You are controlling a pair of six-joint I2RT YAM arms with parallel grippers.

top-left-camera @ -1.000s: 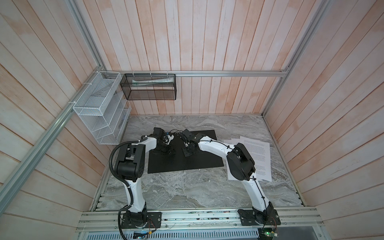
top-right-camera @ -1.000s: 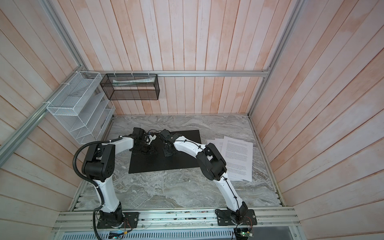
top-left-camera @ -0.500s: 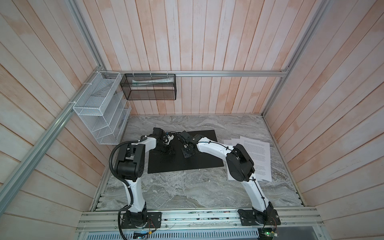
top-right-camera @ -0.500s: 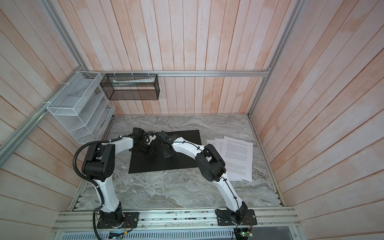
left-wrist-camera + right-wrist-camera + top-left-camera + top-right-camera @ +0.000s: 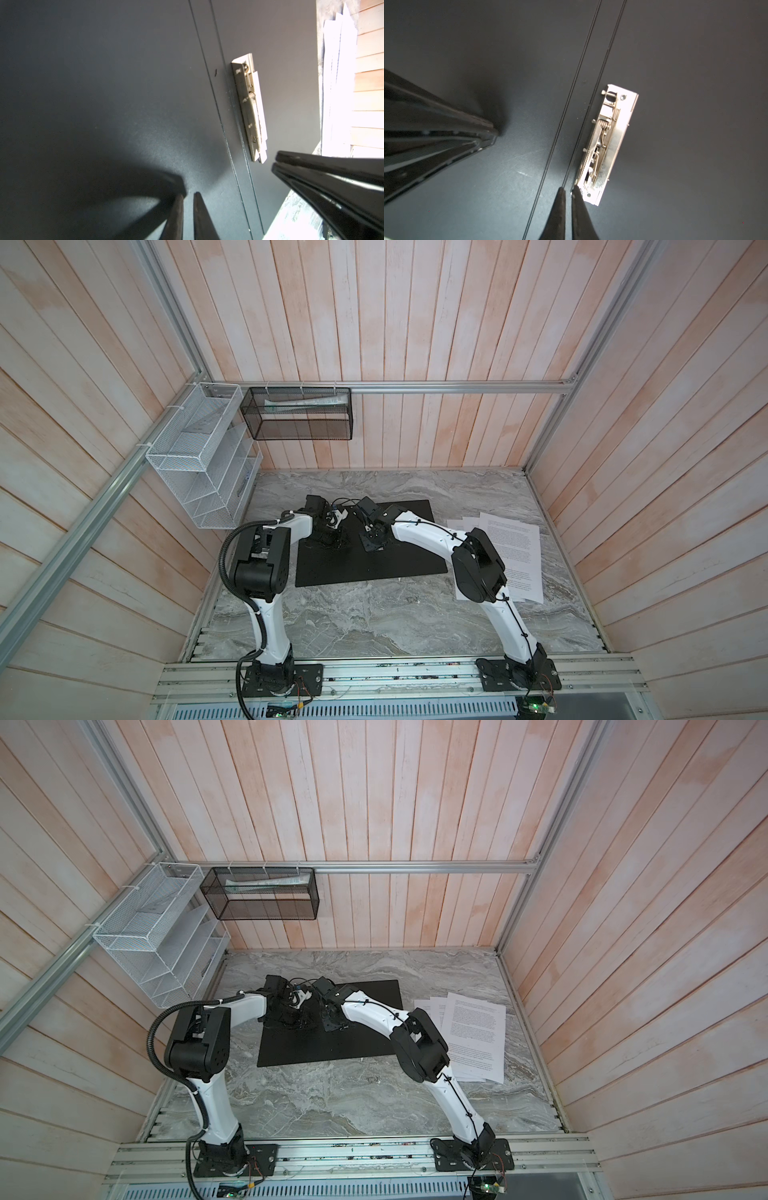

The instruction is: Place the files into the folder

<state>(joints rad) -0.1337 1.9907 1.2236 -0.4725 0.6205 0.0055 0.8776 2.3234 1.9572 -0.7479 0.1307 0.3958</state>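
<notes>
left gripper (image 5: 188,195) slightly open and right gripper (image 5: 568,190) clenched, nothing grasped
left tips low over the black left leaf of the folder (image 5: 374,568); right tips at the near end of the metal clip (image 5: 608,143) beside the spine. folder open, flat, mid table (image 5: 374,622). files (image 5: 513,539) fanned just right of it, outside.

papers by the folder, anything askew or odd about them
Yes: the papers lie fanned out with their edges not squared, on the table to the right of the open folder in both top views. None is inside it. No damage is visible.
</notes>
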